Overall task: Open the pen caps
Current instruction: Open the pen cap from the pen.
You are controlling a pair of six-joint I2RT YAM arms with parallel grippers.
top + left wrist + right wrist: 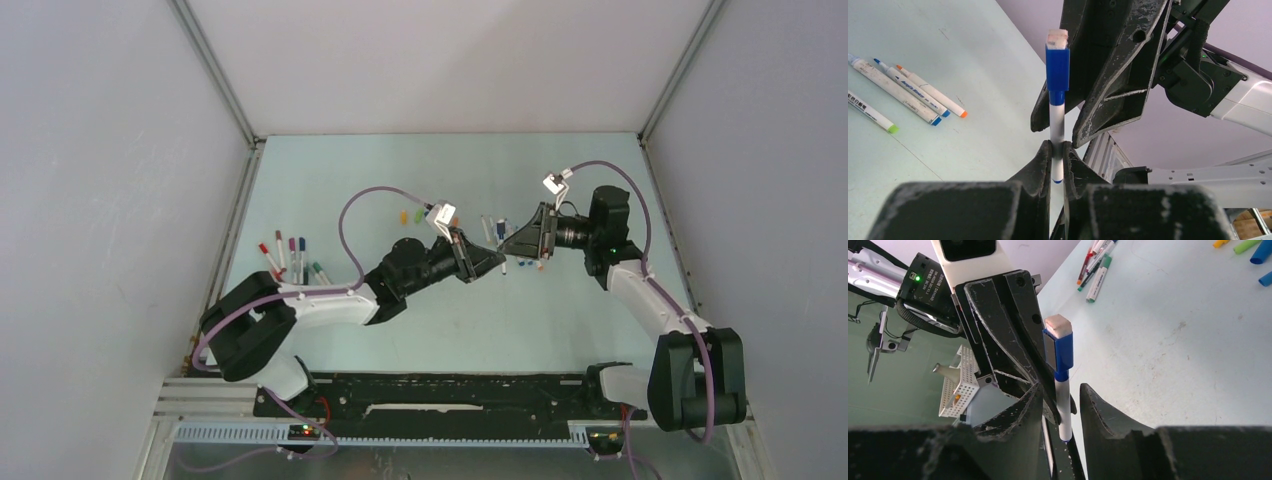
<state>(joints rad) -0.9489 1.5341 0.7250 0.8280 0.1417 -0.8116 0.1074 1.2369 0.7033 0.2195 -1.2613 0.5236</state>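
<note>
Above the middle of the table (pixel 450 330), the left gripper (pixel 1057 150) is clamped tight on the lower barrel of a white pen (pixel 1057 120), whose blue cap (pixel 1057 70) sits on its free end. The right gripper (pixel 1060 390) faces it, jaws partly apart on either side of the pen and gripping nothing, with a gap showing beside the barrel. Loose caps (pixel 1247 246) in yellow, green and blue lie toward the table's far edge, and other pens (pixel 290 255) rest near its left edge.
</note>
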